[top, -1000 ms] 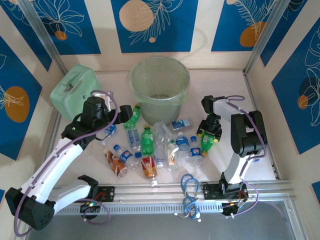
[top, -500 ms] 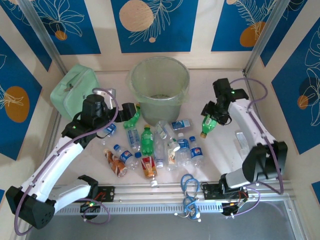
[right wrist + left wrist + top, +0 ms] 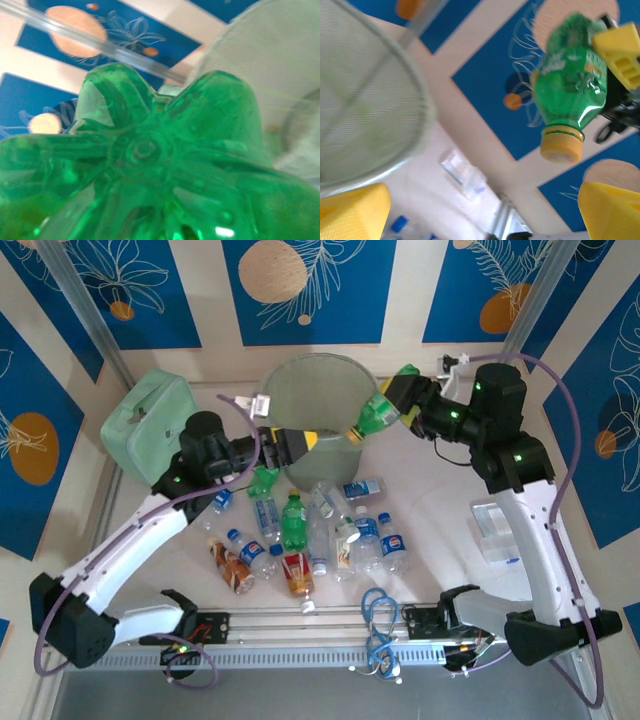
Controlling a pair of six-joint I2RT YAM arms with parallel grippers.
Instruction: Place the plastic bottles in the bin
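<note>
One green bottle (image 3: pixel 378 412), yellow cap tilted down, above the right rim of the single bin (image 3: pixel 325 462), clamped at its base by the right gripper (image 3: pixel 400 395). Left gripper (image 3: pixel 298 443) wide, empty, at the bin's near-left rim. Roughly a dozen loose bottles (image 3: pixel 293 523) lie on the table (image 3: pixel 440 530).

Dozen-odd bottles (image 3: pixel 293 522) — one bin (image 3: pixel 335 462), one case (image 3: pixel 145 425)

The bin (image 3: pixel 322 448) is standing far on the table (image 3: pixel 445 530), a case (image 3: pixel 140 425) sitting to its left. Bottles (image 3: pixel 293 525) are lying clustered on its near side.
</note>
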